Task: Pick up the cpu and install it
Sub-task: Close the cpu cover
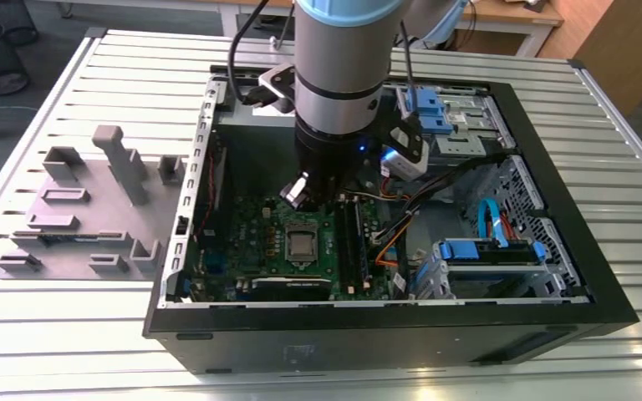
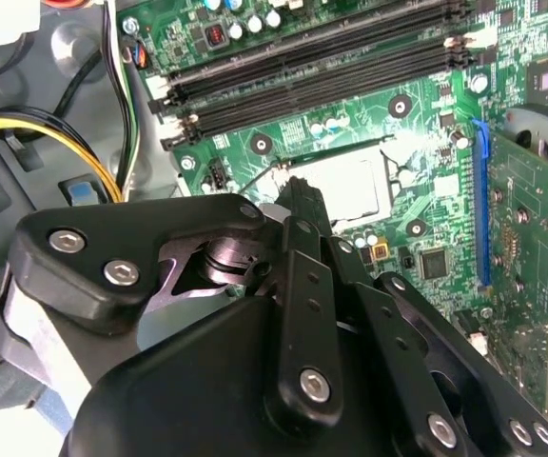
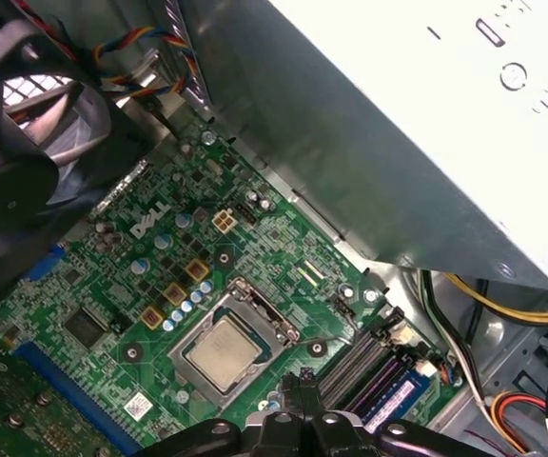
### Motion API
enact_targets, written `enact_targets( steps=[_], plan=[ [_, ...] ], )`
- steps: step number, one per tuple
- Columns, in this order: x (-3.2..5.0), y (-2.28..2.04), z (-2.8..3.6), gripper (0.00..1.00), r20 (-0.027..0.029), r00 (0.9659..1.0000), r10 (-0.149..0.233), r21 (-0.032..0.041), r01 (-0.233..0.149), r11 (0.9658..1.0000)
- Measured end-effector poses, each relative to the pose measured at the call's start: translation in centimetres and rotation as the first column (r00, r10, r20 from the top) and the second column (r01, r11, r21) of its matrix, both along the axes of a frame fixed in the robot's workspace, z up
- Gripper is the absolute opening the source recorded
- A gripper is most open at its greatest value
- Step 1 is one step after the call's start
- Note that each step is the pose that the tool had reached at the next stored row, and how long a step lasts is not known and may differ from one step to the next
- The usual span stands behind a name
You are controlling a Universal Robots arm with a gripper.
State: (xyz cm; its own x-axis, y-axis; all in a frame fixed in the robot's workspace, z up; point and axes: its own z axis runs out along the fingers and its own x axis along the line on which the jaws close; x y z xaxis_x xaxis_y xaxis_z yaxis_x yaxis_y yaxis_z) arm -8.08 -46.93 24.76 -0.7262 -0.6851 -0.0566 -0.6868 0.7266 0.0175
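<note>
Cpu [image 3: 224, 353] seated in socket frame [image 3: 276, 319] | gripper [image 1: 302, 197] above, apparently clenched, empty | power-supply box [image 3: 398, 124] beside

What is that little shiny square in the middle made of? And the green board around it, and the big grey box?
The cpu looks like brushed metal on top: silvery-grey with a dull sheen. The green board looks like glossy lacquered circuit board, probably fibreglass, dotted with soldered parts. The grey box seems to be bare sheet metal: flat, pale and matte.
</note>
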Motion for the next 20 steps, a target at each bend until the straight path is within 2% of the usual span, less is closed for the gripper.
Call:
enact_targets(
  steps=[4,12,20],
  plan=[
    [-0.54,-0.01,-0.02,0.11,-0.0001,1.0000,0.000,-0.0006,0.000,1.0000],
    [-0.97,-0.11,-0.05,0.11,0.0002,1.0000,0.000,-0.0163,0.000,0.9999],
    [-1.37,-0.25,-0.08,0.11,0.0002,1.0000,0.000,-0.0213,0.000,0.9998]
  ],
)
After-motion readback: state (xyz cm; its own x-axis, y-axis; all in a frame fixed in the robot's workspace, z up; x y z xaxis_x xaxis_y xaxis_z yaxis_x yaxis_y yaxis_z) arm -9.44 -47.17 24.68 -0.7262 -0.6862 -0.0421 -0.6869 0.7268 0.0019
